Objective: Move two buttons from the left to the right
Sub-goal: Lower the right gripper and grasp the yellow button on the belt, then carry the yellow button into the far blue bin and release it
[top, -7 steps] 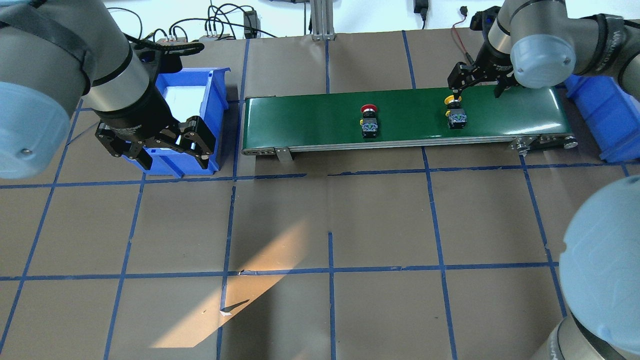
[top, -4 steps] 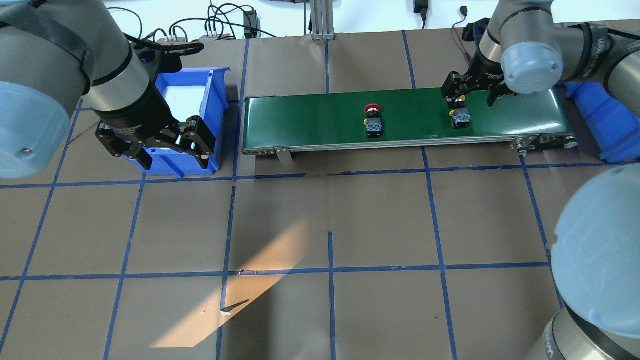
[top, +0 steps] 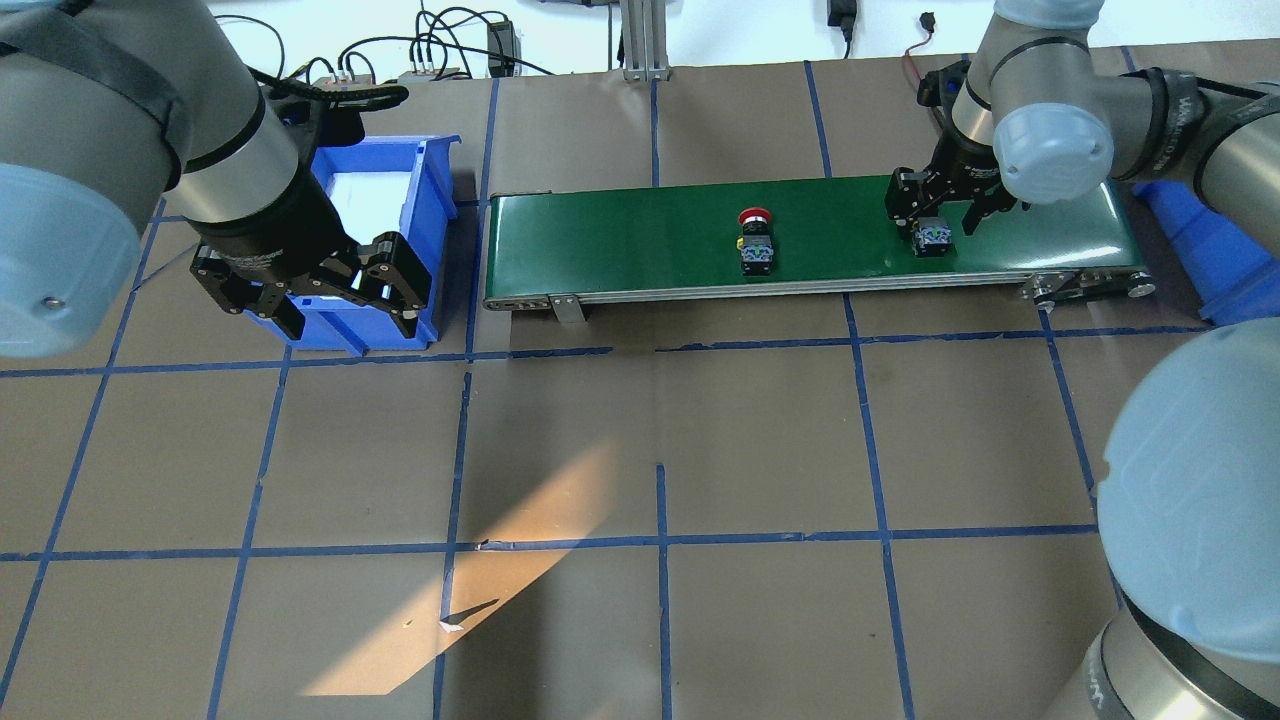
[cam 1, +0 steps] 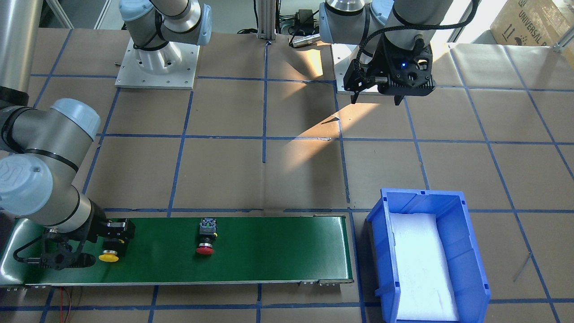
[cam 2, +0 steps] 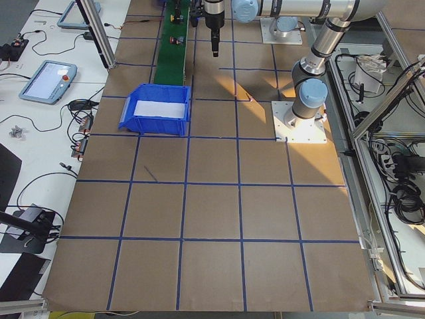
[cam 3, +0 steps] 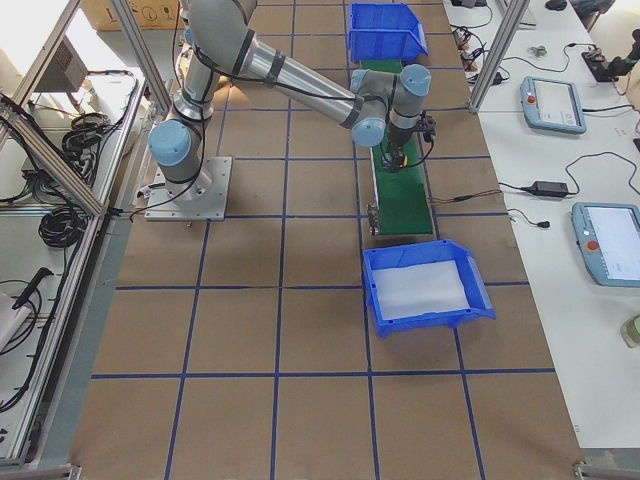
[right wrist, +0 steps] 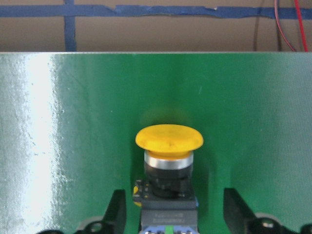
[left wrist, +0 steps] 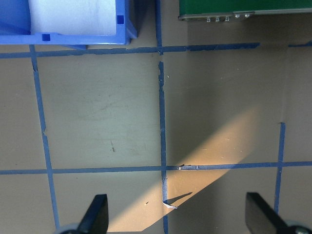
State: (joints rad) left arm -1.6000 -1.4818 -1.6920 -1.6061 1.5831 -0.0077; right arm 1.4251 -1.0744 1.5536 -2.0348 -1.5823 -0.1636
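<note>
The table (top: 660,450) is covered in matt brown paper, ruled into squares by blue tape, with a warm patch of sunlight lying beneath the left pincer (top: 345,320). That pincer hangs spread wide and empty, its black fingers (left wrist: 95,217) above bare paper. Just behind it stands a blue plastic bin (top: 430,200) with a white foam liner.

A long, glossy green belt (top: 620,240) with a metal side rail runs from beside that bin to under the right pincer (top: 938,215). Past the belt end, beyond the right pincer, is a second bin (cam 3: 425,285), also blue and foam-lined.

The right pincer is low over the belt and open, one finger (right wrist: 117,212) on either side of the yellow button (right wrist: 169,141) with a gap showing on both sides. The button lies on its side on the belt: smooth domed mushroom cap, bright metal ring, black collar, and a grey block (top: 934,238) nearest the wrist camera.

The red button (top: 755,240), of the same shape, lies on the belt well apart from the right pincer, towards the left one, with clear belt between the two buttons.
</note>
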